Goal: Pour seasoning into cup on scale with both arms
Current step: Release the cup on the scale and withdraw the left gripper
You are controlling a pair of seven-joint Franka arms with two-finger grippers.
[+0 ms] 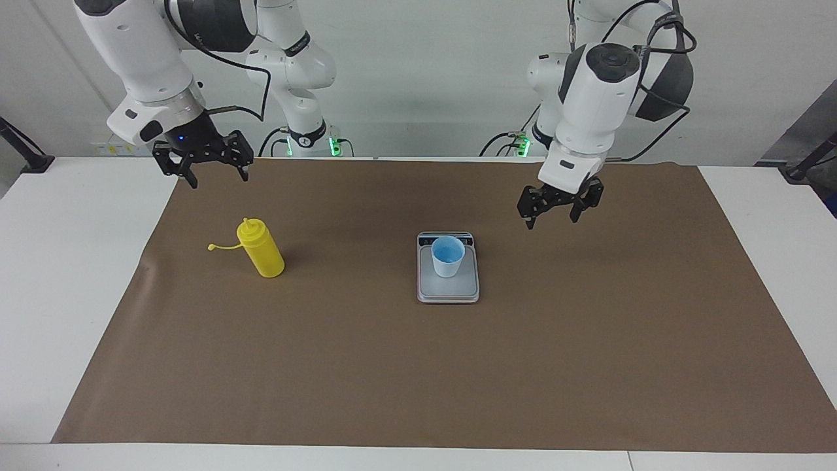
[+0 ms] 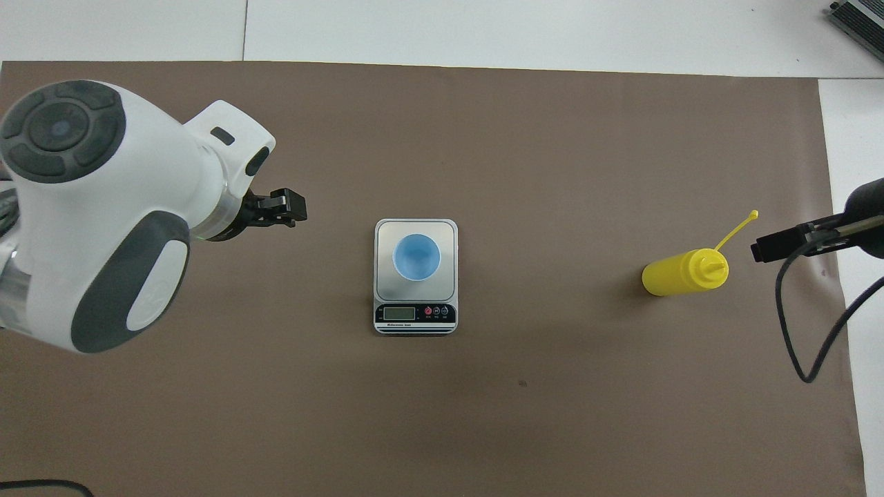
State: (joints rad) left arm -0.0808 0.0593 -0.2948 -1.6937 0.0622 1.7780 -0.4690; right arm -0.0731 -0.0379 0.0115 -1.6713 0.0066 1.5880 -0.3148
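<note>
Facing view: light-blue cup (image 1: 448, 256) upright on the silver-grey scale (image 1: 448, 290) mid-mat, yellow squeeze bottle (image 1: 261, 249) standing well apart toward the right arm's end, cap on its tether (image 1: 221, 246) out to the side. Left gripper (image 1: 553, 215) raised over bare brown mat (image 1: 588, 340) beside the scale, fingers spread, empty. Right gripper (image 1: 215, 173) up over the mat's edge near the bottle, fingers apart, nothing between bottle and cup.

Facing cam high across table (image 1: 752, 216) looks at robots; overhead cam looks steeply down; both share mat (image 2: 552, 414)
</note>
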